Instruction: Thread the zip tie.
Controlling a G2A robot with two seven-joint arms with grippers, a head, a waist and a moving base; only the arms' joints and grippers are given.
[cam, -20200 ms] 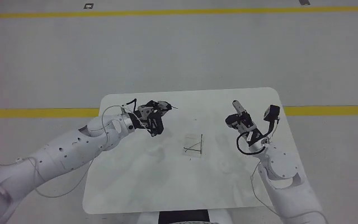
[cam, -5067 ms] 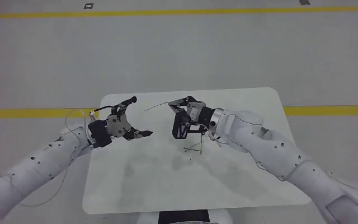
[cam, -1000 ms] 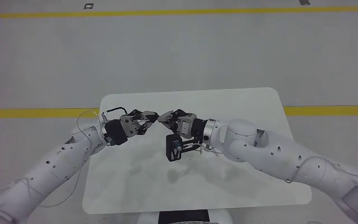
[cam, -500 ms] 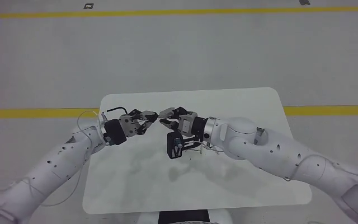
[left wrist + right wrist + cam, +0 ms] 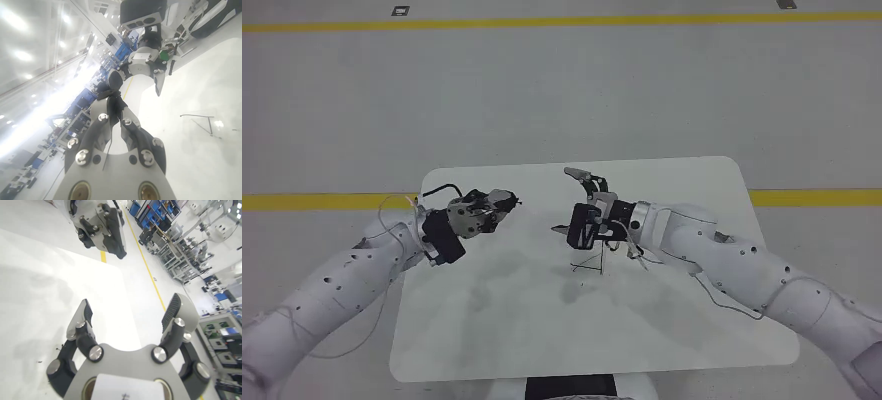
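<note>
Floor: pale grey, crossed by two yellow lines; the nearer one passes behind the counter.

Counter: white, rounded corners, one piece.

Right arm: white, enters from 4 o'clock and lies across the counter toward its middle.

Left arm: white, enters from 8 o'clock and ends over the counter's 10 o'clock part.

Right hand: over the counter, at 12 o'clock from its centre. Released: the two ribbed pads stand wide apart with nothing between them. In the left wrist view it faces the left hand with fingers spread.

Left hand: at 9 o'clock from the right hand, with a clear gap between the two. Clenched: the fingertips meet, grasping the zip tie. In the right wrist view it shows as a closed dark wedge above the counter edge.

Loose ties: thin black strands lying flat at the counter's centre in a rough triangle, at 6 o'clock from the right hand, touched by neither hand.

Zip tie: thin and black, pinched at the left hand's fingertips. Its free length trails back between the fingers toward the palm plate, clear of the counter.
</note>
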